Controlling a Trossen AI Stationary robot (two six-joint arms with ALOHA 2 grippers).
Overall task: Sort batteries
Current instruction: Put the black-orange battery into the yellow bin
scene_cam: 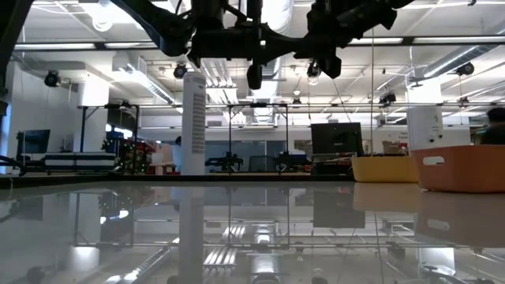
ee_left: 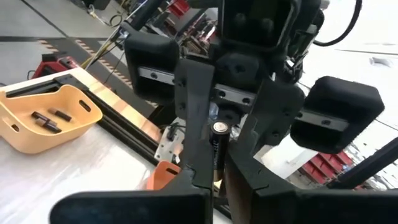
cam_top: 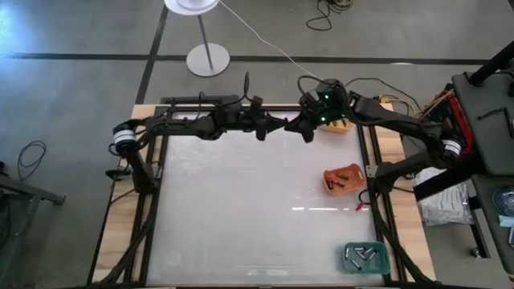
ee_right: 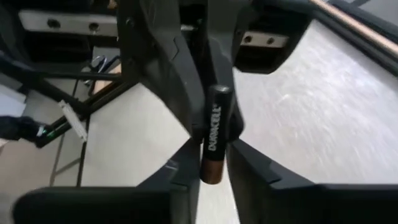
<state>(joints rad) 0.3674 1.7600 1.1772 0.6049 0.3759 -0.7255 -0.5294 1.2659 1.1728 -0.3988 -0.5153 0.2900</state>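
From above, the two dark arms meet over the far middle of the white table [cam_top: 241, 209], the left gripper [cam_top: 277, 126] and the right gripper [cam_top: 299, 128] tip to tip. Three containers stand along the right side: a small yellow tray [cam_top: 337, 127] at the far edge, partly hidden under the right arm; an orange plastic tray [cam_top: 344, 179] midway, holding a few small dark batteries [cam_top: 340, 177]; and a teal tray [cam_top: 365, 257] at the near right corner with several silvery grey batteries [cam_top: 360, 255] inside. The battery between the grippers is too small to make out here.

The table-level view shows both grippers hanging well above the glossy tabletop, with the yellow and orange trays side by side at the right, their contents hidden by their walls.

The left wrist view shows what the others do not: a black cylindrical battery [ee_left: 217, 152] standing upright between the meeting fingers, its top end visible. The yellow tray sits beyond with three dark batteries [ee_left: 50, 119] in it.

The right wrist view shows the same battery's lettered black side and copper-coloured end, pinched by the left gripper's narrowly closed fingers. The right gripper's own fingers flank it, slightly parted; I cannot tell whether they press on it.
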